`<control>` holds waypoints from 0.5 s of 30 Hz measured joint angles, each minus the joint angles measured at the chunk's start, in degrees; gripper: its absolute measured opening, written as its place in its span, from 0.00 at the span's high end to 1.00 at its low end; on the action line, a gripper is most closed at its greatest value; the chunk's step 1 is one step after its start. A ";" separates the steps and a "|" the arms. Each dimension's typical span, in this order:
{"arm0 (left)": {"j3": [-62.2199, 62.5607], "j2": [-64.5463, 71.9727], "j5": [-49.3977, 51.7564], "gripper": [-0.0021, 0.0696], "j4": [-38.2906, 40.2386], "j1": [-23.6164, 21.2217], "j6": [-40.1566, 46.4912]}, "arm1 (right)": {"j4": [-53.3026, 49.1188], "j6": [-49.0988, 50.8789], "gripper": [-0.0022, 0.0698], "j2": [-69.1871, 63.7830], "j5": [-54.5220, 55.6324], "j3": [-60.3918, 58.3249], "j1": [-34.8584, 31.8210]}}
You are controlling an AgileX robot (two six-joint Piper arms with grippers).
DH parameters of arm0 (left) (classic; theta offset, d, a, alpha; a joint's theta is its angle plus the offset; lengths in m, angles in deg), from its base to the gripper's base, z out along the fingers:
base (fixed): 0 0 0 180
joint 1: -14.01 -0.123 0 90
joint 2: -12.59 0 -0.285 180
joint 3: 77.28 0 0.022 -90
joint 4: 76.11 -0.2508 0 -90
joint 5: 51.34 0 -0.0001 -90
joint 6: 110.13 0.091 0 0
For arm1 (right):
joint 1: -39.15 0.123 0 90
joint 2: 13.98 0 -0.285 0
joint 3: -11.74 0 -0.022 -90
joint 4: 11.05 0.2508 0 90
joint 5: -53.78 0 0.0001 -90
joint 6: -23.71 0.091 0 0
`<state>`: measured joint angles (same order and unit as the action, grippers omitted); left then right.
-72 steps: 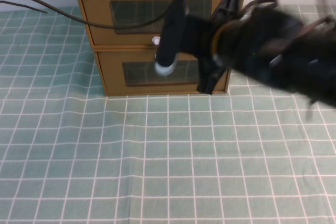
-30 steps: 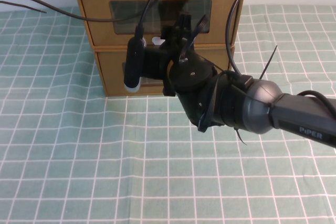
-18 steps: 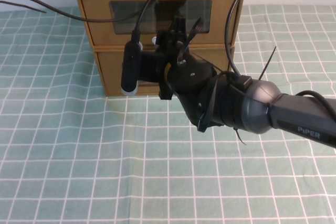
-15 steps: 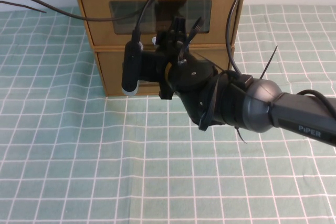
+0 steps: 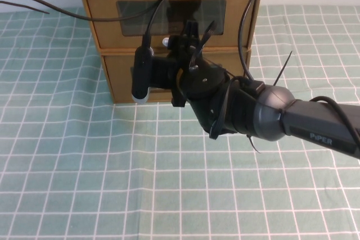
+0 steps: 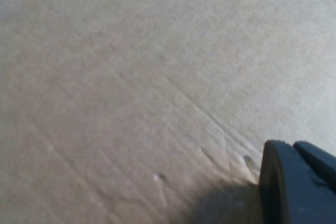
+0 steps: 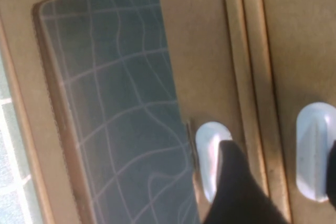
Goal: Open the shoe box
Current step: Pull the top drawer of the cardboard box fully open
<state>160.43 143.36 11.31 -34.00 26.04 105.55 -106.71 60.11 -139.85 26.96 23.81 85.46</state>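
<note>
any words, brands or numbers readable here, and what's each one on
"PiPER": white letters on the right arm, on its dark forearm.
shoe box: no text readable on its front or top.
right pincer, open at the box's white pull tabs: no marking shows.
left pincer, close over plain cardboard: no marking shows.
</note>
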 joint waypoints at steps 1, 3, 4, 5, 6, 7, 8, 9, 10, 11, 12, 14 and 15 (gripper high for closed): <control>0.00 0.00 0.09 0.98 0.00 0.00 -0.17 | 0.00 0.00 0.52 -0.13 -0.15 0.22 0.00; 0.00 0.00 0.09 0.98 0.00 0.00 -0.26 | 0.00 0.00 0.52 -0.70 -0.45 0.99 0.00; 0.00 0.00 0.09 0.98 0.00 0.00 -0.26 | 0.00 0.00 0.52 -0.83 -0.69 1.25 0.00; 0.00 0.00 0.09 0.98 0.00 0.00 -0.26 | 0.00 0.00 0.53 -0.95 -0.81 1.55 0.00; 0.00 0.00 0.09 0.98 0.00 0.00 -0.26 | 0.10 0.00 0.55 -1.07 -0.84 1.99 0.00; 0.00 0.00 0.09 0.98 0.00 0.00 -0.26 | 0.21 0.27 0.58 -1.19 -0.93 2.17 -0.07; 0.00 0.00 0.09 0.98 0.00 0.00 -0.26 | 0.32 0.43 0.61 -1.19 -1.08 2.41 -0.07; 0.00 0.00 0.09 0.98 0.00 0.00 -0.30 | 0.32 0.69 0.66 -1.31 -1.52 2.87 -0.07; 0.00 0.00 0.09 0.98 0.00 0.00 -0.40 | 0.32 0.83 0.73 -1.44 -1.88 3.12 -0.07; 0.00 0.00 0.09 0.98 0.00 0.00 -0.40 | 0.32 0.83 0.80 -1.44 -2.38 3.39 -0.07; 0.00 0.00 0.09 0.98 0.00 0.00 -0.40 | 0.32 0.98 0.86 -1.44 -2.55 3.51 -0.07; 0.00 0.00 0.09 0.98 0.00 0.00 -0.40 | 0.32 0.97 0.93 -1.44 -2.80 3.61 -0.07; 0.00 0.00 0.21 0.98 0.00 0.00 -0.40 | 0.32 0.97 0.94 -1.44 -2.79 3.61 -0.07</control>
<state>160.43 143.36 11.52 -34.00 26.04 105.16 -106.39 61.08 -141.29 24.17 27.42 85.39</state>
